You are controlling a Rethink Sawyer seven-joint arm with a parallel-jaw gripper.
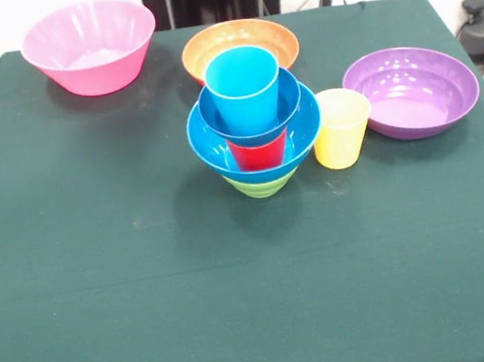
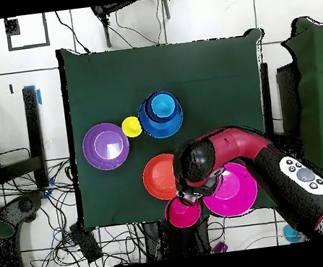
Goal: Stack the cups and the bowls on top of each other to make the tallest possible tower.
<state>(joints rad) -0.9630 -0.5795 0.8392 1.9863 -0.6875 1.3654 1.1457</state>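
Jaws are closed on a small dark-pink bowl; the gripper [image 2: 189, 196] hangs near the orange bowl [image 1: 239, 43].
Five-piece tower [image 1: 254, 125] stands mid-table; yellow cup [image 1: 341, 127] just right of it, purple bowl [image 1: 411, 90] and pink bowl [image 1: 90, 45] unstacked.

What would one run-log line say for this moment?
tower: green bowl, large blue bowl, red cup, small blue bowl, sky-blue cup | yellow cup beside, loose | gripper holding small dark-pink bowl

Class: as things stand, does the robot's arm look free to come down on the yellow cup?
Probably yes. The yellow cup stands upright and uncovered between the tower and the purple bowl, but close beside the tower.
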